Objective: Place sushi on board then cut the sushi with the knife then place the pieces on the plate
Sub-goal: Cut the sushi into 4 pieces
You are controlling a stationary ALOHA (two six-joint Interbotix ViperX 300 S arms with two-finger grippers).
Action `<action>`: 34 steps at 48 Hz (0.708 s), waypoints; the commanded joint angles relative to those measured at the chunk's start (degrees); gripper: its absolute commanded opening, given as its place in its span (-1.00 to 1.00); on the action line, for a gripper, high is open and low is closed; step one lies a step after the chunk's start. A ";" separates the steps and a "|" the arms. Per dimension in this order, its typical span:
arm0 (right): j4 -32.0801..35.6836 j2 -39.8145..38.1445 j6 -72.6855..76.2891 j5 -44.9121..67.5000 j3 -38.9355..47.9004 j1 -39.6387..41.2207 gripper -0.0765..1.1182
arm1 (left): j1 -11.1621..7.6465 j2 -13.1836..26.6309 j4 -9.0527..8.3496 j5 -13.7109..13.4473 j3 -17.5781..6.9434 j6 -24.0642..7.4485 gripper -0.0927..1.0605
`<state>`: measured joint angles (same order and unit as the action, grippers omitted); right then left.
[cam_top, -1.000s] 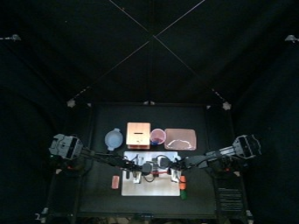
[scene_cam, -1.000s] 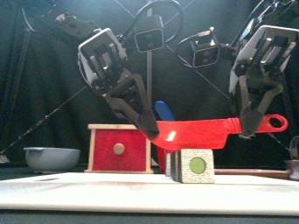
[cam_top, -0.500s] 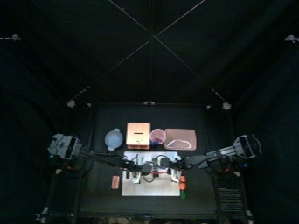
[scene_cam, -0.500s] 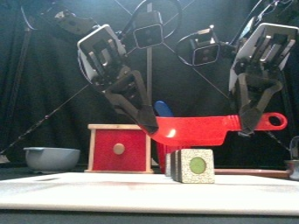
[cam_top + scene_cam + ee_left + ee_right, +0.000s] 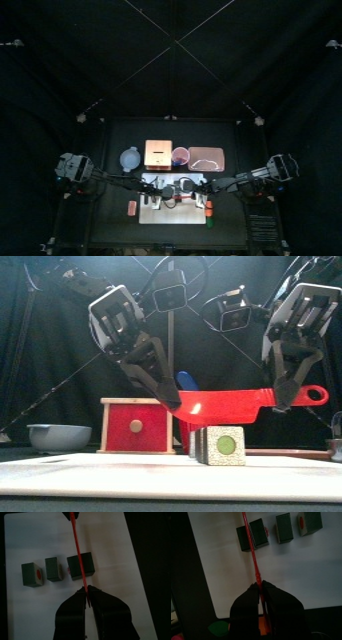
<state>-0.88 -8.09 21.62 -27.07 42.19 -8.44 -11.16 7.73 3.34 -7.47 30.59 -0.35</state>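
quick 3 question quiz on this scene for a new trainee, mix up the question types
1. True or false: the red knife is held by the right tool alone.
2. How many sushi pieces lie on the white cutting board in the left wrist view? A) two B) three C) five
3. Fill in: the right tool grips the knife near its handle, while the left tool grips its ___ end.

Key
1. False: both tools are shut on it, holding it level over the board.
2. B
3. blade
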 commanded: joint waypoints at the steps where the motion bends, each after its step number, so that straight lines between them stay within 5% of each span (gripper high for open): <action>1: 0.09 -0.44 0.35 0.18 -0.70 0.97 -0.25 | -0.70 -0.53 0.09 0.53 -0.97 0.00 -0.01; 34: 0.00 0.88 0.35 0.18 -0.62 0.97 -0.25 | -0.35 0.79 0.44 0.53 -0.97 0.00 -0.01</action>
<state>-0.88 -6.59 21.71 -26.98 42.19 -8.44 -11.16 9.23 3.60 -7.29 30.59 -0.35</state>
